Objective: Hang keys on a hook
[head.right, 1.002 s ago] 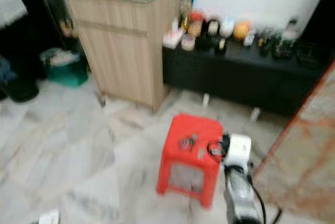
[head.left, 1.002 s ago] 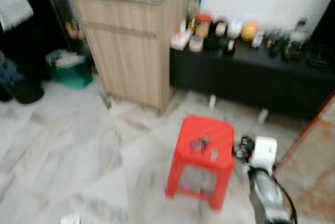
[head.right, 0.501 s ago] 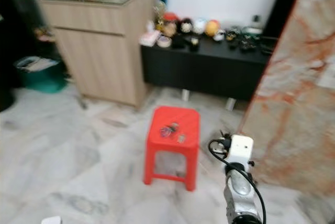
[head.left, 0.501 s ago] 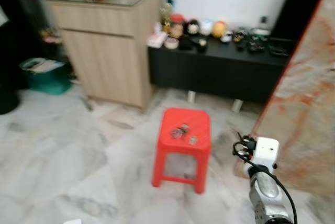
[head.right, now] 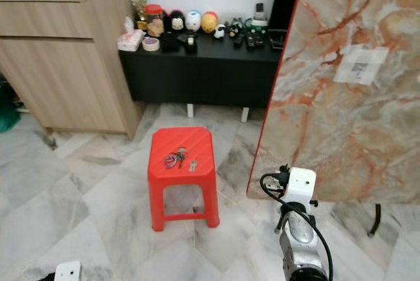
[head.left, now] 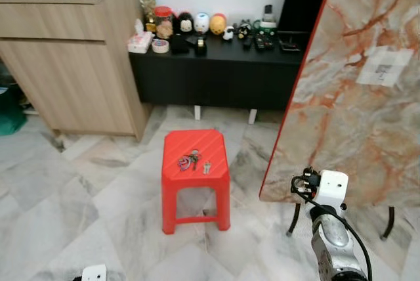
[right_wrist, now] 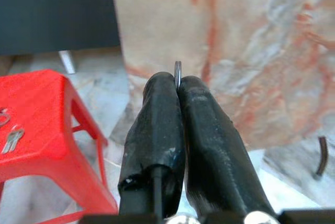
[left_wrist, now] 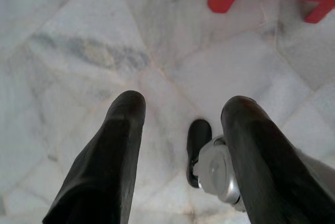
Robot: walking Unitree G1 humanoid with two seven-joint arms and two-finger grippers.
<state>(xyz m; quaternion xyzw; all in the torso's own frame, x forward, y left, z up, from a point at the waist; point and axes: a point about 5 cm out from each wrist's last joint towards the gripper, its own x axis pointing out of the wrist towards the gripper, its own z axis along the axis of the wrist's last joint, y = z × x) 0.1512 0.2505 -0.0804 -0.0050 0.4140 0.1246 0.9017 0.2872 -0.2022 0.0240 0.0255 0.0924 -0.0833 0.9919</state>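
Keys lie on top of the red plastic stool, a bunch w/ a coloured fob plus two keys together just right of it, roughly mid-seat. Stool stands on the marble floor, in front of the black low cabinet w/ figurines; wooden sideboard far left; big marble slab leaning at right, close to the stool's right side. No hook can be made out anywhere here. Right gripper is held low, near side, right of stool, fingers pressed together on a thin metal ring peeking out at the tips, so closed on that ring. Left gripper hangs down over bare floor, fingers spread apart, nothing between them; stool leg at far edge of its view. Judgement: step in hand looks like approach/locate, either heading to the stool's keys or finding the hook for what the right already pinches. To do it well: square up to the stool before bending, keep clear of the slab on the right, come at the bunch from above w/ the free left gripper, aim for the ring not the flat blades, and keep the right pinch firm since so little ring is showing.
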